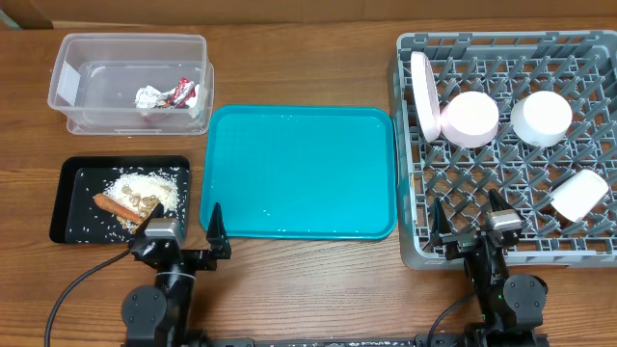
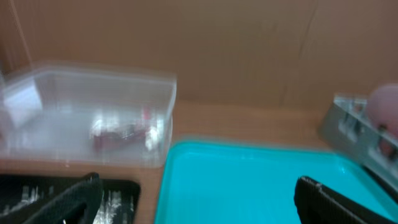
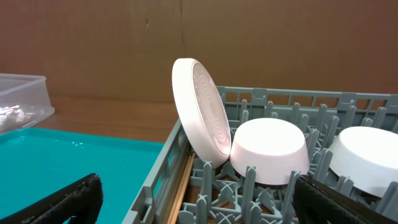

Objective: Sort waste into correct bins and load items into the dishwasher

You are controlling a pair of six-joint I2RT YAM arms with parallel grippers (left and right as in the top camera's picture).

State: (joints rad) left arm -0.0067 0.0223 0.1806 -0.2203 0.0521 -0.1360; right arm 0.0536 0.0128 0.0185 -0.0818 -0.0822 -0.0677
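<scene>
The clear tub at the back left holds a red wrapper and white wads. The black tray holds rice scraps and a carrot. The grey rack holds an upright plate, two upturned bowls and a cup on its side. Chopsticks lie along the rack's left wall. My left gripper is open and empty at the front edge. My right gripper is open and empty at the rack's front.
A large teal tray lies between the black tray and the rack, with nothing on it. A brown cardboard wall stands behind the table in both wrist views.
</scene>
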